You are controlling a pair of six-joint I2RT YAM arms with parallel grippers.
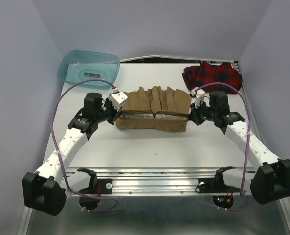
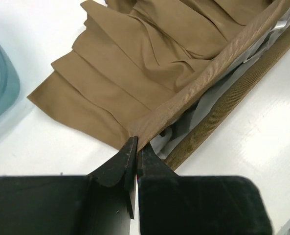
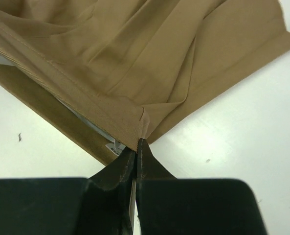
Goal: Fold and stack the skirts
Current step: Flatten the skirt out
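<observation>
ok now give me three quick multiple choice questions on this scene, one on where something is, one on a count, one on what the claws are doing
1. Where does the red plaid skirt lie on the table?
A. far right corner
B. middle of the near edge
C. dead centre

2. How many skirts are in view?
A. one
B. two
C. four

3. How do the left claw and right claw stand?
A. both wide open
B. only the left one shut
C. both shut on the tan skirt, at its waistband ends

Answers:
1 A, the top view shows it bunched at the far right.
2 B, one plaid and one tan, nothing more.
3 C, each wrist view shows the tips pinched closed on the waistband.
</observation>
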